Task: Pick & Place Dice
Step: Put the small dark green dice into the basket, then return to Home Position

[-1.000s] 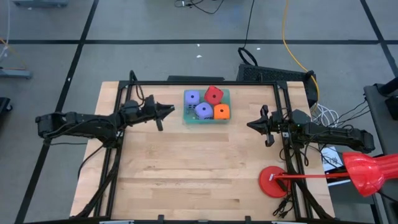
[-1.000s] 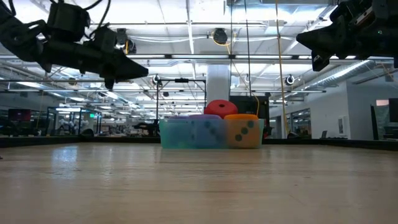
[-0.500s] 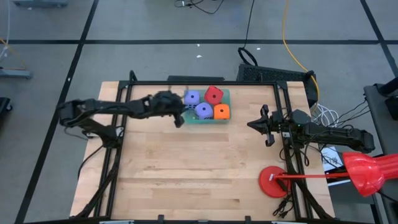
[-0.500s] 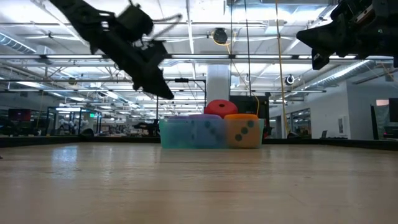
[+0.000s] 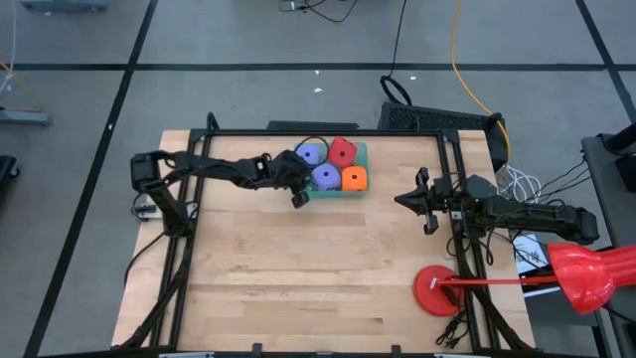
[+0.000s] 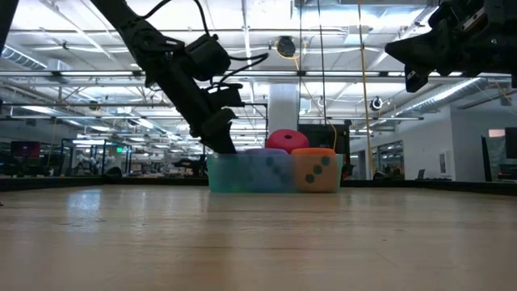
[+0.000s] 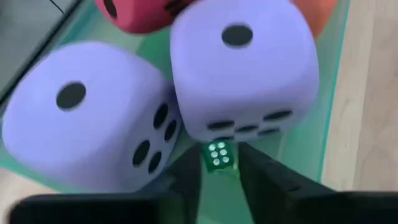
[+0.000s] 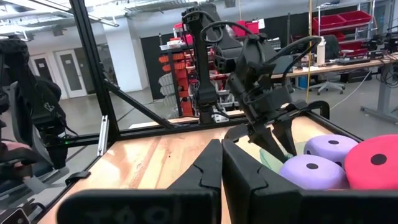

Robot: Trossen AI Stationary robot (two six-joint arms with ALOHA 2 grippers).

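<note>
A translucent green tray (image 5: pixel 358 189) sits near the table's far edge, about midway across, and holds the dice. In the high view a purple die (image 5: pixel 312 154) and the red die (image 5: pixel 343 151) fill the far side, with a second purple die (image 5: pixel 325 177) and the orange die (image 5: pixel 355 178) in front of them. In the left wrist view a tiny green die (image 7: pixel 217 155) lies on the tray floor, just below the nearer purple die.

The left gripper (image 5: pixel 295 186) reaches down into the tray's near-left corner; in its wrist view its fingers (image 7: pixel 267 176) stand parted on either side of the tiny green die, with a narrow gap between them and no visible contact. In the low view the left arm (image 6: pixel 182 77) slants down to the tray's left end.

The right gripper (image 5: pixel 412 202) hangs above the table's right side, well apart from the tray, with its fingers (image 8: pixel 245 171) pressed together on nothing.

The wooden table (image 5: pixel 298 268) is bare across its front and middle. A black frame (image 5: pixel 328 132) runs along its far edge and down both sides. A red round base (image 5: pixel 437 290) rests at the near right corner, beside a red lamp-like object (image 5: pixel 584 273) off the table's edge. Beyond the table the low view shows a bright hall with ceiling lights, and the right wrist view shows shelves and workbenches.
</note>
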